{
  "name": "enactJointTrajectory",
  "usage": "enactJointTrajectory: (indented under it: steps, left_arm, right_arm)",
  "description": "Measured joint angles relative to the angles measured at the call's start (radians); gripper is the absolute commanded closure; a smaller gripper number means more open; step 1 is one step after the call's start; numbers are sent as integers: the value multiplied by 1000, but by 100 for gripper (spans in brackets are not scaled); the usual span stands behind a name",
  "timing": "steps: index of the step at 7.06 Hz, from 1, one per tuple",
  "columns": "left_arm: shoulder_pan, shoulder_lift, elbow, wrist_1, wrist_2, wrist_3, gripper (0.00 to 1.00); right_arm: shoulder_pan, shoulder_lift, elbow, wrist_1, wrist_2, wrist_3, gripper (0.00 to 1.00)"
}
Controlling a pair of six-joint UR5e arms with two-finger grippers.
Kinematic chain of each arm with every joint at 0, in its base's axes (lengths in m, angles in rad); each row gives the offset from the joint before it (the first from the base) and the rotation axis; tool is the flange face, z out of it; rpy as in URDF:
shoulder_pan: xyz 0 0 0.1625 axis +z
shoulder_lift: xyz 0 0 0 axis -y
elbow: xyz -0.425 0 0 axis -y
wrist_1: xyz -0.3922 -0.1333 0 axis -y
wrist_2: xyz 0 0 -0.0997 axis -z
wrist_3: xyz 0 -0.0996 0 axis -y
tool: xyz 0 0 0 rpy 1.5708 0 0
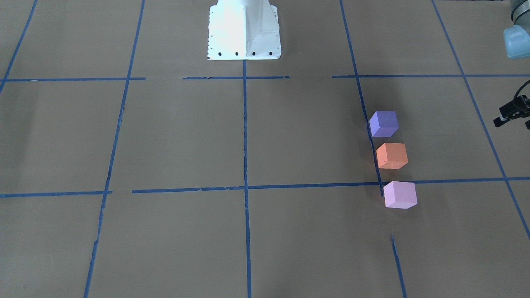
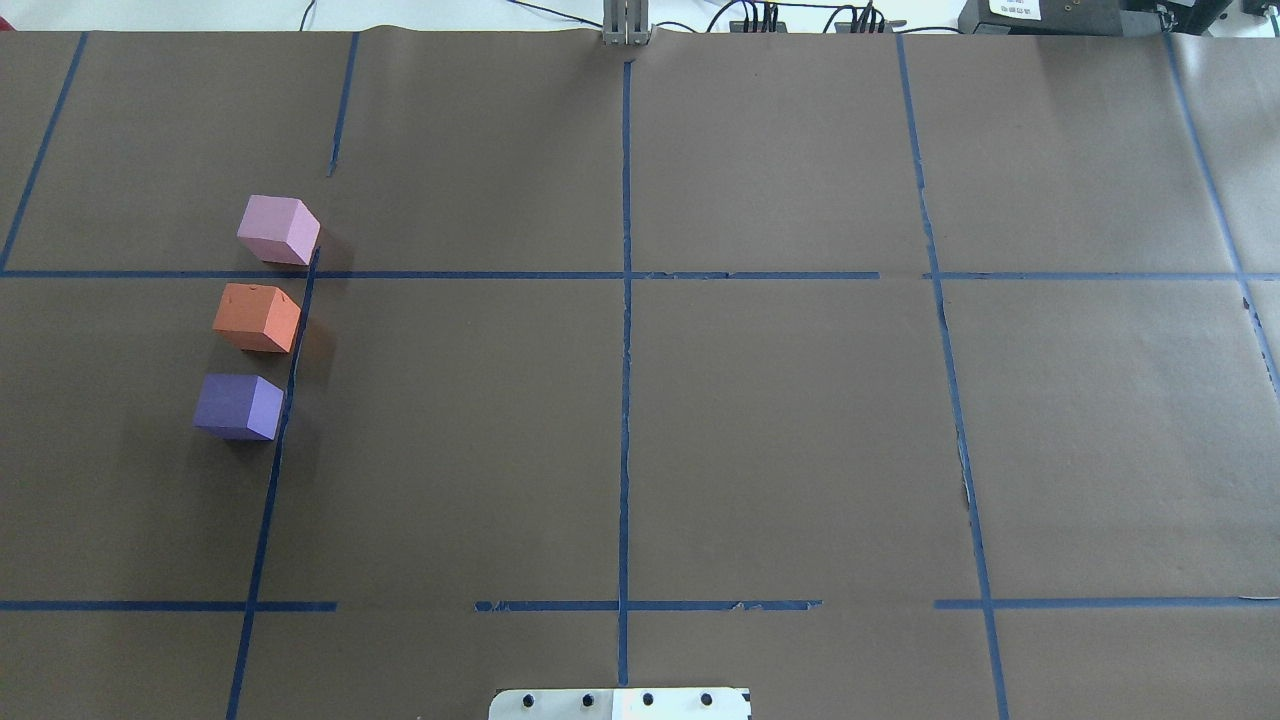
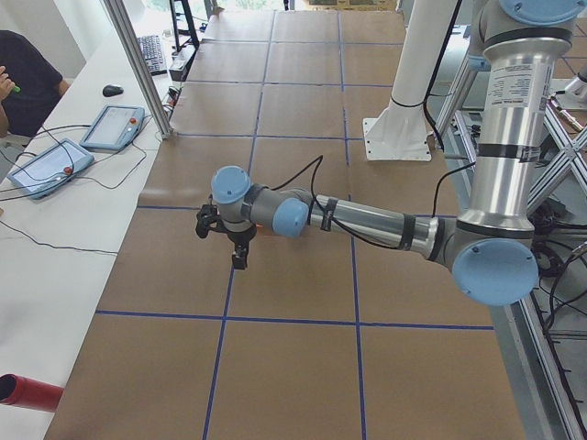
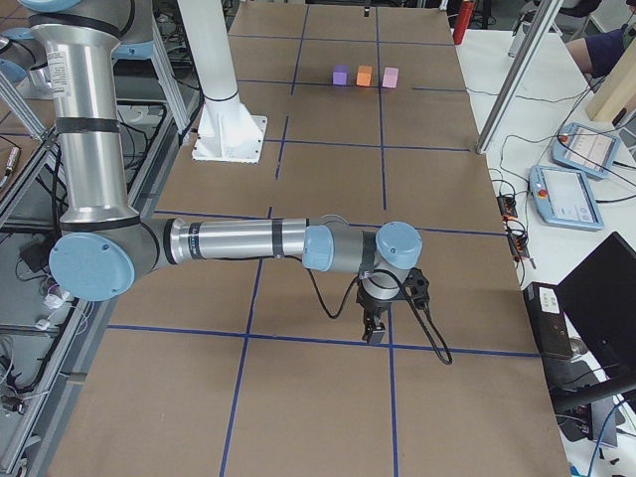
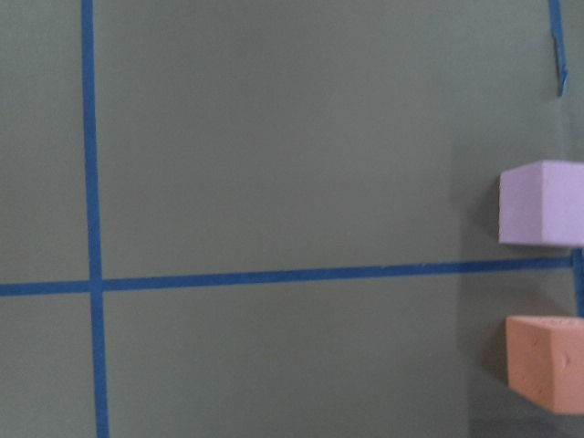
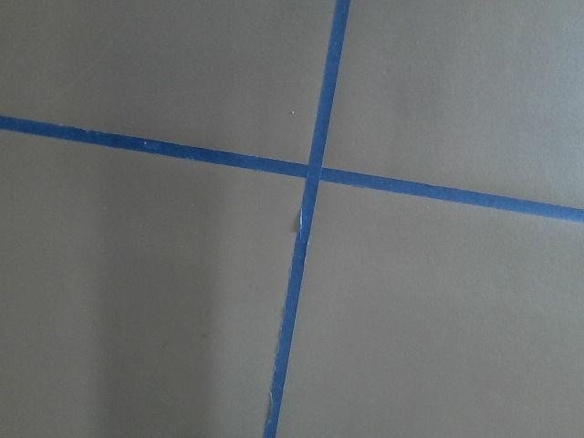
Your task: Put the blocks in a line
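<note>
Three cubes stand in a straight row on the brown table, along a blue tape line on my left side: the dark violet-purple block [image 1: 384,123] nearest my base, the orange block [image 1: 391,156] in the middle, the pale pink-lilac block [image 1: 400,194] farthest. They also show in the overhead view, purple [image 2: 238,406], orange [image 2: 257,317], pink [image 2: 279,230]. My left gripper [image 3: 238,259] hangs above the table beside the row and touches no block. Only its edge shows in the front view [image 1: 512,112], but it is open. My right gripper [image 4: 377,329] hangs far from the blocks and is open.
The white robot pedestal [image 1: 244,31] stands at the table's middle near edge. Blue tape lines [image 2: 626,400] divide the brown table into squares. A side bench holds teach pendants [image 3: 46,167] and a red cylinder [image 3: 26,392]. An operator [image 3: 23,73] sits beside it.
</note>
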State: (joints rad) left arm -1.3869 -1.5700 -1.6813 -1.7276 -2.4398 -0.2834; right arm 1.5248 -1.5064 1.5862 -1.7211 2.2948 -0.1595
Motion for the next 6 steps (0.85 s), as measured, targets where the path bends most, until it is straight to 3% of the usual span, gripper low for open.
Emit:
enactJointTrajectory:
  steps: [2, 6]
  left_arm:
    - [-40, 66, 27, -16, -44, -9, 0]
    - [-166, 77, 30, 2, 3, 57, 0]
  right_arm:
    - [0, 0, 0, 0, 0, 0, 0]
    - [0, 0, 0, 0, 0, 0, 0]
